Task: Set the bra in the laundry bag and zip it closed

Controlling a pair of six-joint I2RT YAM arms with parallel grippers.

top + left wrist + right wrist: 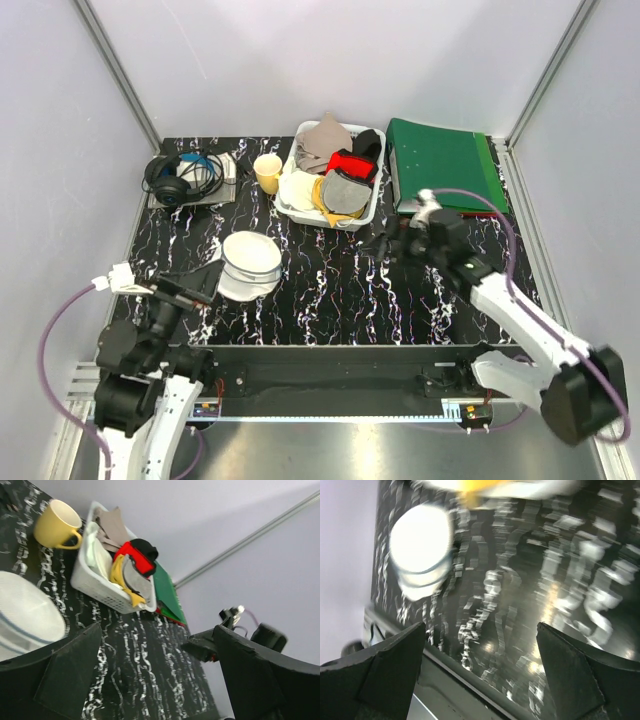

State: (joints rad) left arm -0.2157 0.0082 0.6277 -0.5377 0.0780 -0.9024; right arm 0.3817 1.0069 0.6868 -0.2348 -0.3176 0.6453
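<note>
The laundry bag [250, 262] is a white round flat bag lying on the black marbled table, left of centre; it also shows as the laundry bag [24, 616] and as a blurred white disc, the laundry bag [420, 539]. A white soft fabric, the bra [296, 190], lies in the left end of the lattice basket, also seen as the bra [96, 556]. My left gripper [188, 291] hovers open just left of the bag, with nothing between its fingers [70, 672]. My right gripper [384, 244] stands open above the table, right of centre and in front of the basket, empty.
The white lattice basket [335, 219] at the back centre holds grey, red, black and yellow garments. A yellow mug [267, 172] stands left of it. Headphones [180, 178] lie at the back left. A green folder [445, 162] lies at the back right. Walls enclose three sides.
</note>
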